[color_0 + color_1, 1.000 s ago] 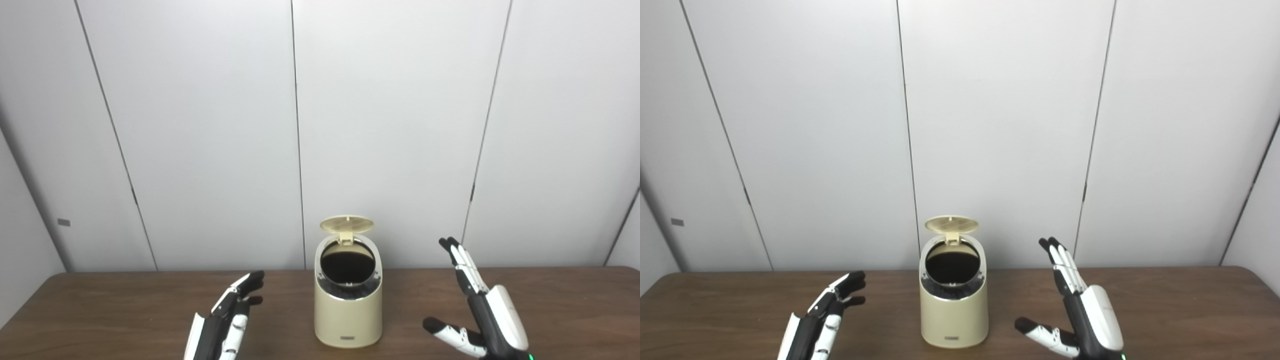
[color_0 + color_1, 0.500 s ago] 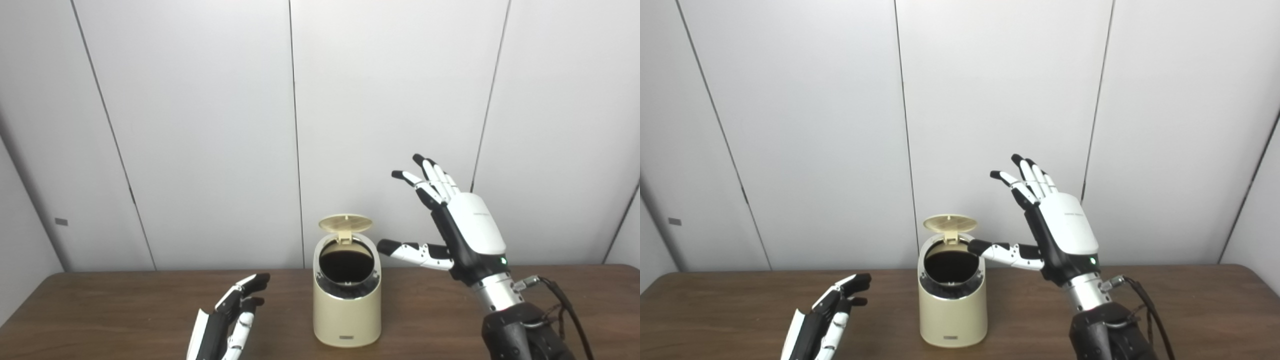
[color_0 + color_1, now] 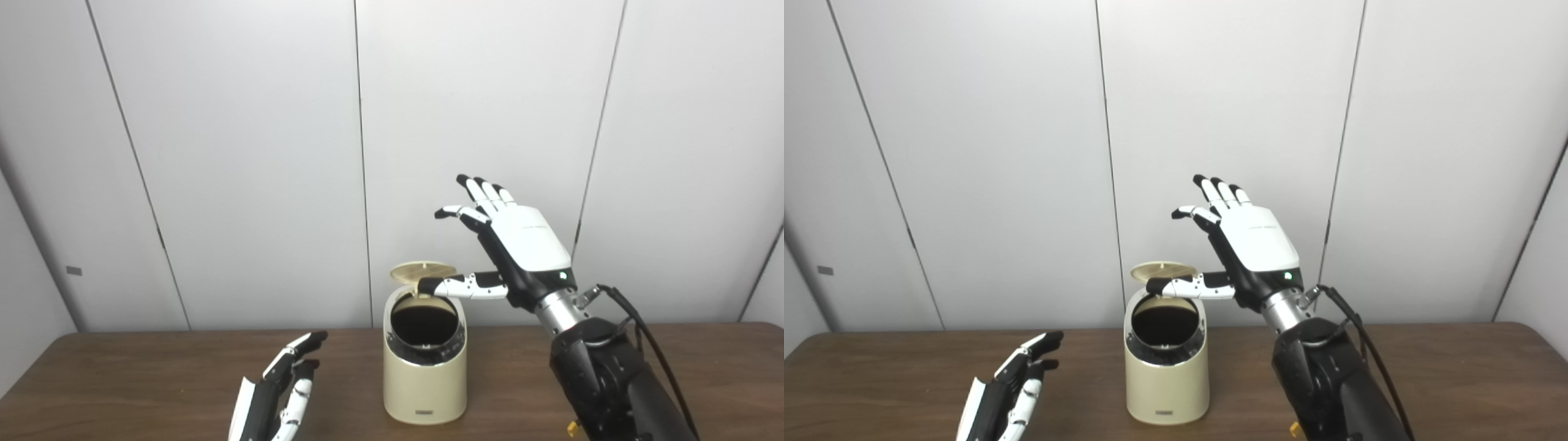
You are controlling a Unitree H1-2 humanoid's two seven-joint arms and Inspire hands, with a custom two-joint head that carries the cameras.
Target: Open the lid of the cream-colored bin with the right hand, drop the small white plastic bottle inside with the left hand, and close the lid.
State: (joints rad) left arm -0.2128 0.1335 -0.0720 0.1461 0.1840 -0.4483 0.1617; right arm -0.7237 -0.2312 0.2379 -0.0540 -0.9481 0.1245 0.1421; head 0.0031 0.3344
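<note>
The cream-colored bin (image 3: 424,380) stands on the brown table with its round lid (image 3: 424,269) hinged up and propped open behind its dark opening (image 3: 425,324). My right hand (image 3: 517,245) hovers open above and right of the bin, fingers spread upward, its thumb reaching across under the lid's right edge. My left hand (image 3: 278,392) rests open and low, left of the bin, holding nothing. No small white bottle shows in either view; the bin's inside is too dark to read.
The brown table (image 3: 122,380) runs to both sides of the bin. White wall panels (image 3: 245,153) close off the back just behind the table's far edge.
My right hand rose from low on the table at the right and swung left to above the bin, its thumb now at the lid. The left hand barely moved. The lid stayed up.
</note>
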